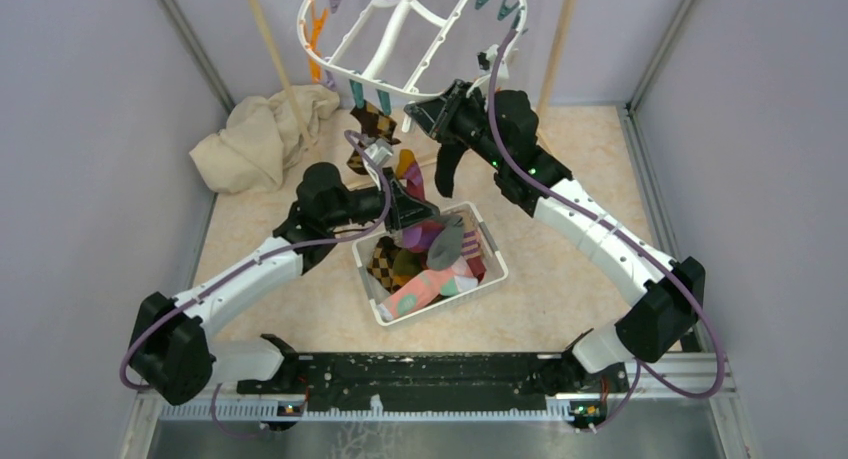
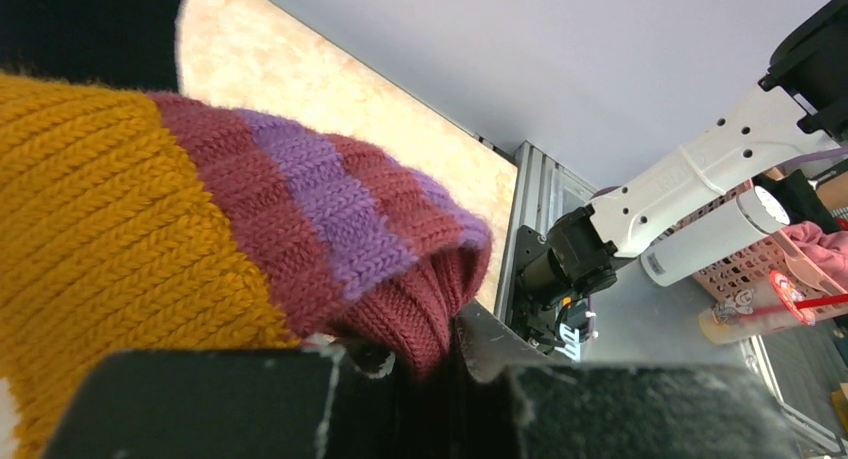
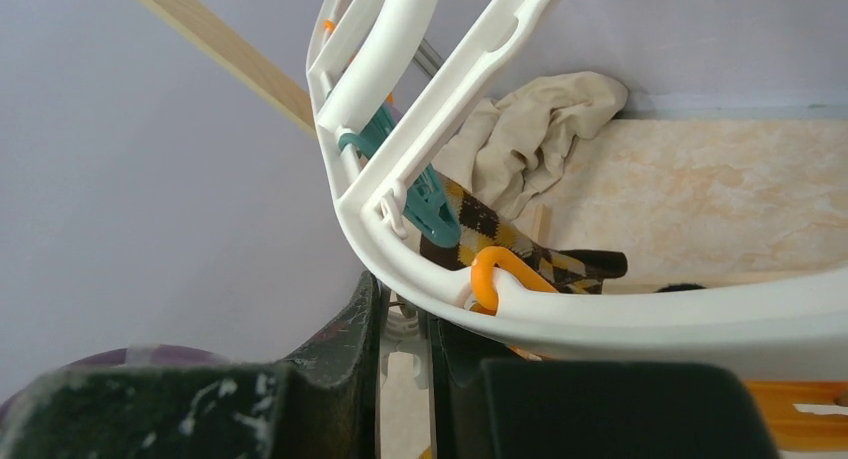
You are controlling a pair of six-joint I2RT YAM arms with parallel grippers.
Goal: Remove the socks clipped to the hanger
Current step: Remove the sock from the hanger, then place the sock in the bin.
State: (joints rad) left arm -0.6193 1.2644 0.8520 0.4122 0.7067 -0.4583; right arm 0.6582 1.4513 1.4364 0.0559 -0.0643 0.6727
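On my left wrist feed the left gripper [image 2: 432, 364] is closed on a knitted striped sock [image 2: 200, 239]. The sock has a mustard-orange band, then maroon and purple stripes, and its maroon end is pinched between the fingers. From the top camera I see that arm reaching in over the far left corner of the white mesh basket [image 1: 440, 302], with the sock standing up from the gripper toward the hanger.

My right gripper [image 3: 402, 344] is up at the near rim of the hanger [image 3: 680, 324]. Its jaws are drawn in to a narrow slit around a small white link that hangs just under the rim. The rim crosses right above the fingertips.

A teal peg [image 3: 425, 204] on the frame bites the top of a brown-yellow argyle sock [image 3: 500, 234], which dangles below the rim. An orange peg hook [image 3: 490, 274] loops over the rim just beside it. More teal and orange pegs hang along the far side of the frame.

The basket sits on the worktop [image 1: 560, 279] between the two arms, holding a heap of loose socks [image 1: 430, 269]: pink with teal spots, grey, maroon and another argyle one. A crumpled beige cloth [image 1: 255, 144] lies at the far left, by the foot of a wooden pole [image 1: 270, 49].
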